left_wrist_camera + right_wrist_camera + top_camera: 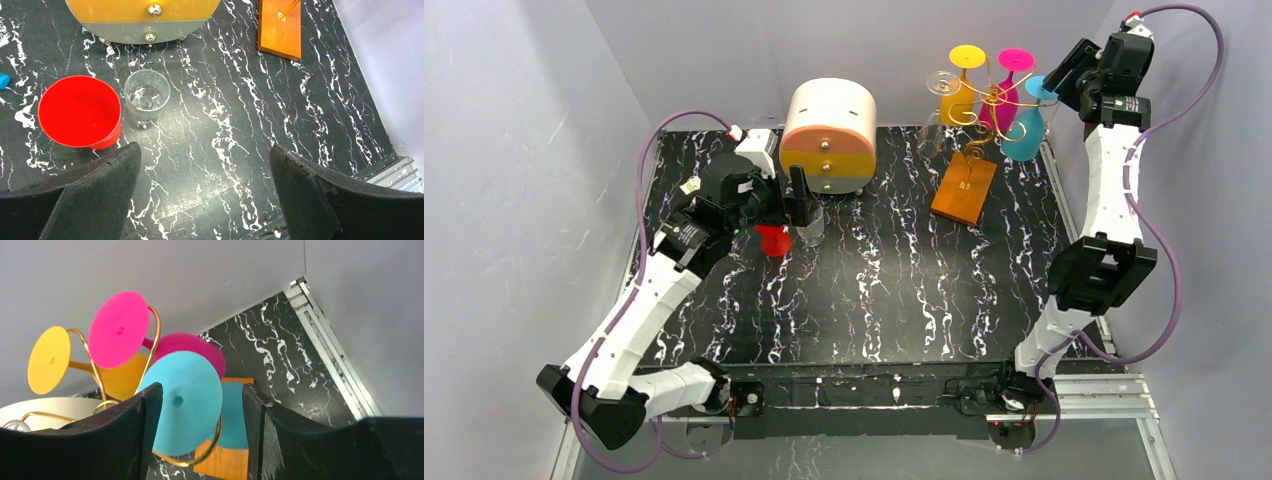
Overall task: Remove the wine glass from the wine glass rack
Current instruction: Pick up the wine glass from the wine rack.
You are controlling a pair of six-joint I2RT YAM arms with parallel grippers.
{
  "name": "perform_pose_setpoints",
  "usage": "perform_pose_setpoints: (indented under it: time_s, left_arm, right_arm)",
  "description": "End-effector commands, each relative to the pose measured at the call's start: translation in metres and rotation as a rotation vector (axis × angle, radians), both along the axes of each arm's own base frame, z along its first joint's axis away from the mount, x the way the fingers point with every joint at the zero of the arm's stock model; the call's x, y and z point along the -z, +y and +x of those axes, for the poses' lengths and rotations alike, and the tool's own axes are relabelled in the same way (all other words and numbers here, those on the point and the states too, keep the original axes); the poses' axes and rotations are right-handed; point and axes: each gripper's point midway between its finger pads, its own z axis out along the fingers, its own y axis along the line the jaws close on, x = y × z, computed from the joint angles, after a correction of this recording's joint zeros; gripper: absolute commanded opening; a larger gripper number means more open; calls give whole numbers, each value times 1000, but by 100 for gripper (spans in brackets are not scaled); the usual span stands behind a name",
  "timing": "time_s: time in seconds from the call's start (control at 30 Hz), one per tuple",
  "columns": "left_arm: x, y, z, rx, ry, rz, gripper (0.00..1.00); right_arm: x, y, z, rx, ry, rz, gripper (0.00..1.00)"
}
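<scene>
Honestly, handling notes | blue glass (pixel 185 405) hangs foot-up on the rack (pixel 965 187), far right of the worktop (pixel 874 300) | looks light, rigid and slick, probably breakable | thin stem under the foot seems the spot to pinch | right jaws parted either side of that foot, holding nothing | left jaws wide apart, empty
</scene>
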Motion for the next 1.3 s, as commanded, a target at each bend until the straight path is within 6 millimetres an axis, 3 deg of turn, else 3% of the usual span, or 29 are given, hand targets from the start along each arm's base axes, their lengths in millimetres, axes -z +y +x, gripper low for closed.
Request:
perform_pose_setpoints:
  time_s: [0.0,0.13,0.27,0.57,0.73,0.87,1.27]
  left_arm:
    - [-4,3,-6,0,-2,-18,98]
    - [-5,3,-5,-3,-5,-21,98]
    - [-6,4,-5,-7,-8,-18,98]
    - [-11,5,-3,-21,-21,-27,98]
    - [-12,3,-2,-19,-19,-40,98]
    - [-12,1,-3,-15,-16,-48,98]
    - [-12,1,-6,-11,-11,-61,98]
  right_arm:
    - [-33,-5,13,-8,-107,-46,67]
    - [-29,12,18,-100,-109,2,63]
    - [-27,17,16,-117,-108,21,56]
    - [-16,14,2,-75,-66,49,39]
    - [-9,25,-10,-94,-47,110,32]
    - [-15,32,-19,-106,-72,144,25]
    - [-5,27,-21,-83,-37,132,11]
